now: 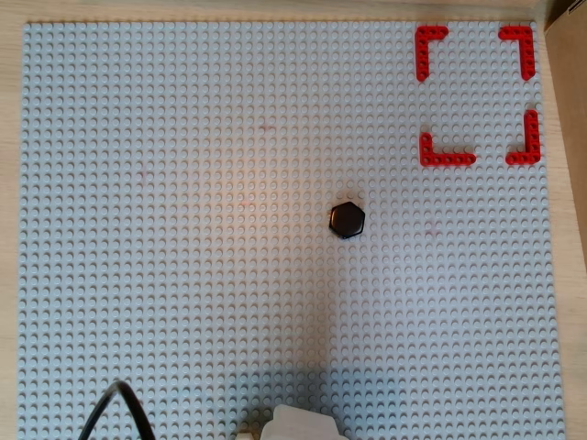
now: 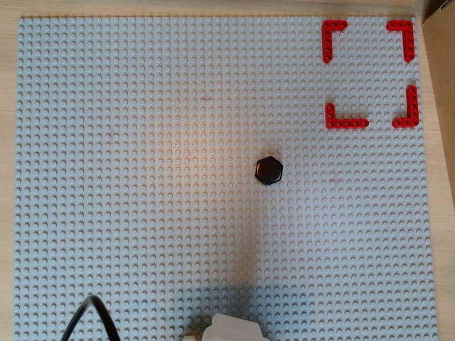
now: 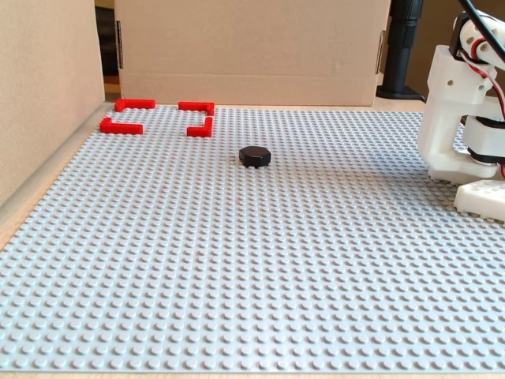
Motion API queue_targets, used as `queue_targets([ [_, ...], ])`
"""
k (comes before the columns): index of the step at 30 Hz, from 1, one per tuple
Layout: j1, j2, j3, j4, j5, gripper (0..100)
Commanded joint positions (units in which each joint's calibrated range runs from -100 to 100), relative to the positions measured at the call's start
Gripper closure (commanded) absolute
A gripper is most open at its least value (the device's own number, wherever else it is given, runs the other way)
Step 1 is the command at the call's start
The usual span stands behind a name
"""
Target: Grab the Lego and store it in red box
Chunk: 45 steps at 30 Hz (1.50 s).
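grey studded baseplate (image 1: 183,229) over the tabletop, and on it, near its middle in both overhead views, the lego (image 1: 348,220): black, glossy, hexagonal, lying flat and alone, touched by nothing. well apart from it, off toward the plate's far corner, the red box (image 1: 431,41), four flat l-shaped corners with gaps between, nothing inside the outline. seen low from the side in the fixed view, same order: lego (image 3: 255,156) out in the open, red box (image 3: 134,103) beyond it by the cardboard walls (image 3: 252,47). jaws only partly in view, so cannot tell whether wide or narrow; only the arm's white gripper end at the plate's edge, upper links cut off by the frame, and a black cable (image 1: 115,408) at the bottom of the overhead views. judged as the opening step: reach not yet made, piece not yet gripped. next move probably calls for bringing the jaws out over the lego, opening wider than the piece, coming straight down and closing across two opposite flat sides, since a low, slick piece could slip out sideways. then a lift and a carry toward the outline. no brand, label or readable writing anywhere.
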Motion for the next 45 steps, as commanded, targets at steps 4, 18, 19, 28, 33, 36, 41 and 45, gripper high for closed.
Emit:
queue_targets([
  [4, -0.23, -0.51, -0.7, 0.24, 0.38, 98],
  [18, -8.26, 6.19, 2.39, -5.98, 5.38, 98],
  [19, -10.13, 8.9, 3.93, -6.07, 5.9, 98],
  [28, -18.91, 27.04, 12.39, -8.44, 12.31, 98],
  [33, -18.76, 33.82, 19.48, -15.81, 13.35, 98],
  [36, -17.12, 37.46, 23.11, -20.37, 14.71, 98],
  [41, -9.31, 43.99, 28.93, -29.49, 18.15, 95],
  [45, -2.53, 48.9, 33.11, -37.74, 19.92, 89],
])
